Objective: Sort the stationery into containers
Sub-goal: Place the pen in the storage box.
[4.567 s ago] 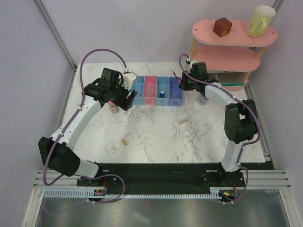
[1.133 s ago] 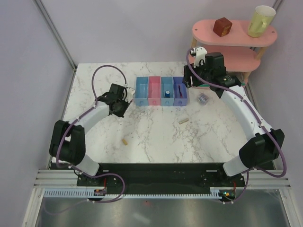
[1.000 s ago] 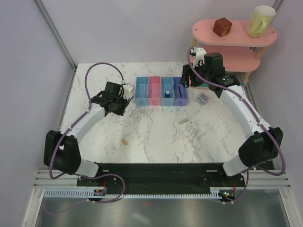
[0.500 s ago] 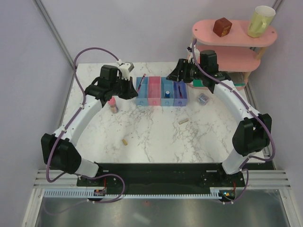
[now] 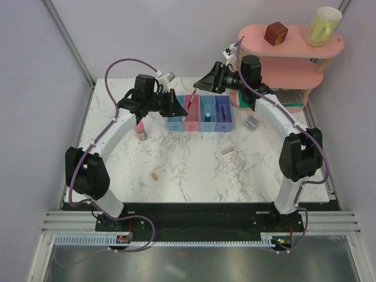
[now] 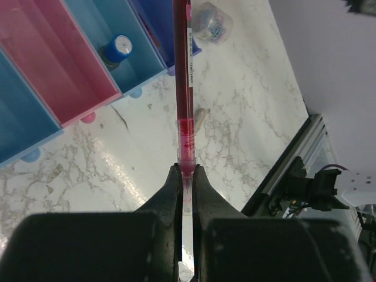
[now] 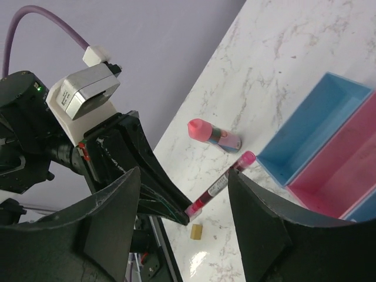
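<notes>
My left gripper [image 6: 186, 171] is clamped on the tail end of the pen [image 6: 183, 88], which sticks out in the air over the bins [image 5: 222, 127], tip roughly above the pink one. My right gripper [image 5: 202, 83] faces it with jaws wide apart, holding nothing.

The pen looks light, stiff and skinny, with smooth plastic that's probably slippery. Pinched this far back, it could swivel in the grip. If my right takes it, I'd say grab mid-barrel, clear of my left fingertips.

Room's tight: the two grippers sit nose to nose, bin walls are right underneath, and the shelf [image 5: 276, 64] is behind my right arm. There's open marble in front of the bins, though.
</notes>
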You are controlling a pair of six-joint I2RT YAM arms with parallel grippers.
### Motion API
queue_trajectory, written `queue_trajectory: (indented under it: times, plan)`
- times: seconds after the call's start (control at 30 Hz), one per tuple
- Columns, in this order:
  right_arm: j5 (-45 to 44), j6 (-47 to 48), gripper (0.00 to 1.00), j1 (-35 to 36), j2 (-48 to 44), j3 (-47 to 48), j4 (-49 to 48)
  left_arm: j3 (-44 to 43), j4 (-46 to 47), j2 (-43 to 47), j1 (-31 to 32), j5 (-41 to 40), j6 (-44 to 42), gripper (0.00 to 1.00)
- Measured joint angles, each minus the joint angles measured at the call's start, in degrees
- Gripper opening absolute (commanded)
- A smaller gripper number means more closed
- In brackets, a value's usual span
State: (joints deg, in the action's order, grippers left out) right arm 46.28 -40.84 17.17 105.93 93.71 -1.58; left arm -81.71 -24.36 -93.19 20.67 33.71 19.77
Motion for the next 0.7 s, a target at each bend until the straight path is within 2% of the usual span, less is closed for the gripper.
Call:
queue_trajectory:
  times: [0.27, 0.7]
  plan:
    - [1.8, -2.6, 0.68, 1.5, 1.4, 0.0, -3.7, -1.3, 3.5, 0.0, 0.1, 5.6, 4.2, 0.02]
    - [0.8, -0.1, 0.66, 1.2, 0.0, 1.2, -3.4, -2.2, 5.2, 0.0, 0.1, 6.3, 5.3, 0.02]
